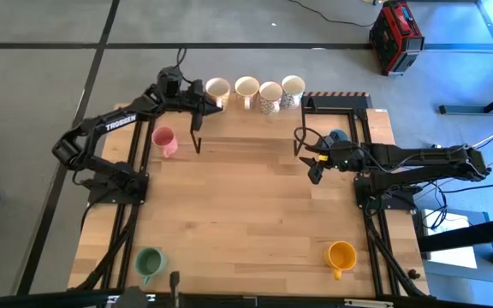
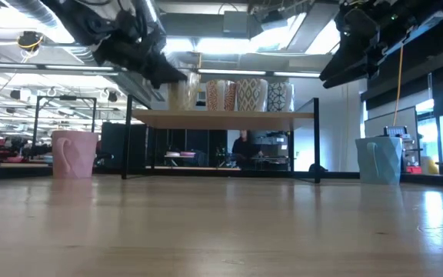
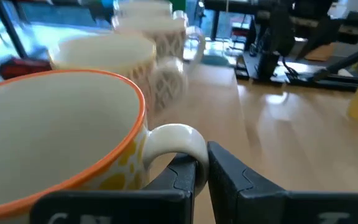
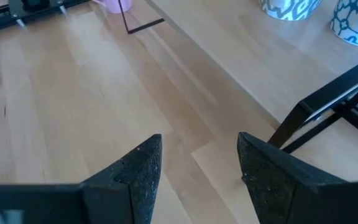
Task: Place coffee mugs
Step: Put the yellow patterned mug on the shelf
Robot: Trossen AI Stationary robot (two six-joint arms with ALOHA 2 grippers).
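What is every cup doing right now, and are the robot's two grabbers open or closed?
Leftmost shelf mug: upright, handle pinched by the left gripper.
Other three shelf mugs: upright in a row on the shelf.
Pink mug: upright on the table.
Blue mug: upright.
Green mug: upright.
Yellow mug: upright.
Right gripper: open, empty.

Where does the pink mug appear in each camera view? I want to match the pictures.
High view: the pink mug stands on the table, left side, beside the left arm.
Low view: at the far left, on the tabletop.
Left wrist view: not in it.
Right wrist view: only a pink edge at the top.
Shared landmark: the raised shelf carrying the mug row.
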